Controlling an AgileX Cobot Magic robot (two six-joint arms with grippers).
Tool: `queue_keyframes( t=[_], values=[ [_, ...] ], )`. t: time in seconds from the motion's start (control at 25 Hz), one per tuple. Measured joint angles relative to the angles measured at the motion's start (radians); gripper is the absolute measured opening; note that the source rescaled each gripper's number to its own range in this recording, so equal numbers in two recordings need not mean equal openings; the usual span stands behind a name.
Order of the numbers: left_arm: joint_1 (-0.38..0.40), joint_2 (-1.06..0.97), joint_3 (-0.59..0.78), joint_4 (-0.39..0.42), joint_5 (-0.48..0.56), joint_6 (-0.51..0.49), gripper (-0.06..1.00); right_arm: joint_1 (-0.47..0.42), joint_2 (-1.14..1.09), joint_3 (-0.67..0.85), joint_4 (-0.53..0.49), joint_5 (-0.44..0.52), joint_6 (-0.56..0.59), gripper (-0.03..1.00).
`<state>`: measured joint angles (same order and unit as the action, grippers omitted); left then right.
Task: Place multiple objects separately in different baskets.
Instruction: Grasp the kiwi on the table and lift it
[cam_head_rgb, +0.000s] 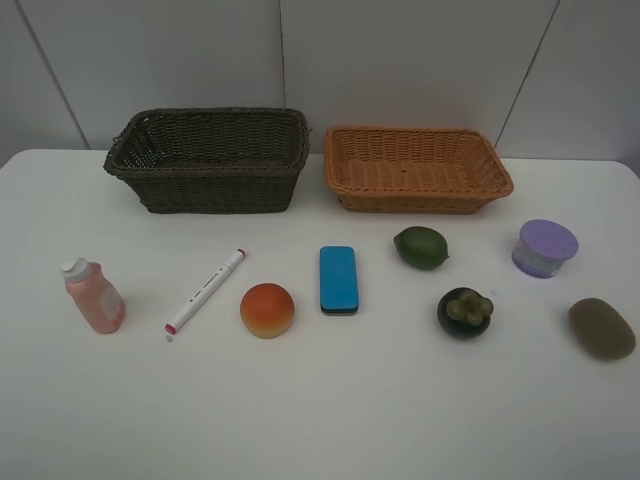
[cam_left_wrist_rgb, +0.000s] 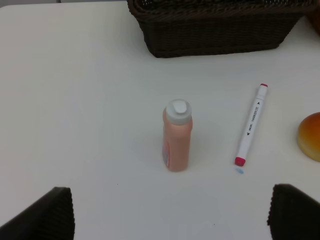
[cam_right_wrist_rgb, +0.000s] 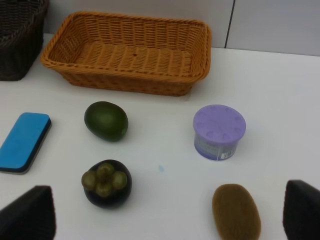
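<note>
On the white table stand a dark brown basket (cam_head_rgb: 215, 190) and a light orange basket (cam_head_rgb: 420, 203), both with nothing in them. In front lie a pink bottle (cam_head_rgb: 94, 296), white marker (cam_head_rgb: 205, 290), orange-red fruit (cam_head_rgb: 267, 310), blue eraser (cam_head_rgb: 338, 279), lime (cam_head_rgb: 420, 247), mangosteen (cam_head_rgb: 465, 312), purple-lidded jar (cam_head_rgb: 545, 248) and kiwi (cam_head_rgb: 602, 328). My left gripper (cam_left_wrist_rgb: 170, 215) is open, short of the bottle (cam_left_wrist_rgb: 177, 136). My right gripper (cam_right_wrist_rgb: 165, 215) is open, with the mangosteen (cam_right_wrist_rgb: 105, 183) and kiwi (cam_right_wrist_rgb: 236, 212) just ahead of its fingers. Neither gripper shows in the exterior high view.
A pale wall rises right behind the baskets. The table's front half is bare white surface. The kiwi lies close to the table's right edge.
</note>
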<state>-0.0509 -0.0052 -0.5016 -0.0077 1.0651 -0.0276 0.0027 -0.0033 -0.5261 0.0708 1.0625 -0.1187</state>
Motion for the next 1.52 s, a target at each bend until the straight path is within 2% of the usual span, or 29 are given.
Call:
queue_keyframes(
  t=[1.52],
  values=[
    [0.000, 0.000, 0.000, 0.000, 0.000, 0.000, 1.00, 0.000, 0.000, 0.000, 0.000, 0.000, 0.000, 0.99]
  ],
)
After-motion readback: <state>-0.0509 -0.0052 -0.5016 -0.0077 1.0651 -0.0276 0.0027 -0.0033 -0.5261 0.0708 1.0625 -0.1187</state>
